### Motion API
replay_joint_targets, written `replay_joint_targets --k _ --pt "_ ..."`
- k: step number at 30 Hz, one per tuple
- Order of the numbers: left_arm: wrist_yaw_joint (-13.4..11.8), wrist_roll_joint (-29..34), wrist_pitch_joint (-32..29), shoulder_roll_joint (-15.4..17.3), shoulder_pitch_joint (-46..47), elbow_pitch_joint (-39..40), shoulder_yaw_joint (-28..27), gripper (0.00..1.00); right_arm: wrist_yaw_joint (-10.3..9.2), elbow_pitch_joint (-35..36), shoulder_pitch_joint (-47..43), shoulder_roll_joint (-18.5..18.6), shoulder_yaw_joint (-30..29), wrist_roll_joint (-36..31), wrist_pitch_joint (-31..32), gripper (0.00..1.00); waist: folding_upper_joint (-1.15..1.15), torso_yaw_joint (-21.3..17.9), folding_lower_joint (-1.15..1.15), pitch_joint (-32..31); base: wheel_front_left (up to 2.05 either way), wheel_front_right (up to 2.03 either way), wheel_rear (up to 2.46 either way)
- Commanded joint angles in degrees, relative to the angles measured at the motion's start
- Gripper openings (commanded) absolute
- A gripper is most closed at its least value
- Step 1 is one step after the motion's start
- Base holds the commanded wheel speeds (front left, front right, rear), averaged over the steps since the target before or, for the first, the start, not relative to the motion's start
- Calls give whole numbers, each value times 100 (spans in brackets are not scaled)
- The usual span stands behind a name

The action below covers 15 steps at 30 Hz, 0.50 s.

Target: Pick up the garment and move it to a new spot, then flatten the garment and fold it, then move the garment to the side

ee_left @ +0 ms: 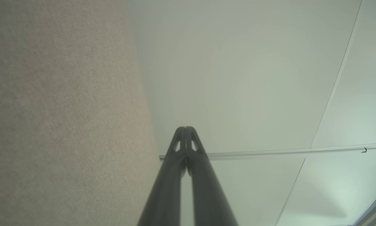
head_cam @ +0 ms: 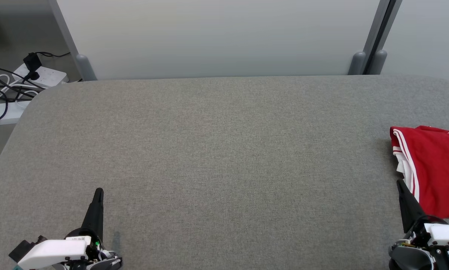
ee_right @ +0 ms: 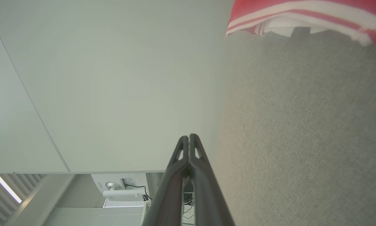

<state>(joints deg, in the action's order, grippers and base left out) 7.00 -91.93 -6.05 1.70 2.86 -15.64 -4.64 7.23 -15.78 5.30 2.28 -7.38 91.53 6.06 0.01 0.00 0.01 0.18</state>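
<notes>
Red garment (head_cam: 434, 168) at table (head_cam: 224, 150) R edge; L end effector (head_cam: 98, 192) & R end effector (head_cam: 400, 183) both closed, empty.

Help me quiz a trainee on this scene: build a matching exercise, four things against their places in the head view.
Things
1. garment
2. left gripper
3. right gripper
4. power strip

Places
a. lower left, over the table
b. upper left, off the table
c. lying on the table's right side
d. lower right, beside the garment

Pairs: 1-c, 2-a, 3-d, 4-b
</notes>
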Motion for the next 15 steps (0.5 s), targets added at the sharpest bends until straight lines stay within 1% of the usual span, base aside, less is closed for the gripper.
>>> replay_joint_targets --k 1,15 --pt "48 -24 -44 118 333 158 -188 0 25 176 89 60 85 63 43 0 -1 0 0 0 0 0 0" --pt "48 -24 -44 118 333 158 -188 0 25 176 89 60 85 63 43 0 -1 0 0 0 0 0 0"
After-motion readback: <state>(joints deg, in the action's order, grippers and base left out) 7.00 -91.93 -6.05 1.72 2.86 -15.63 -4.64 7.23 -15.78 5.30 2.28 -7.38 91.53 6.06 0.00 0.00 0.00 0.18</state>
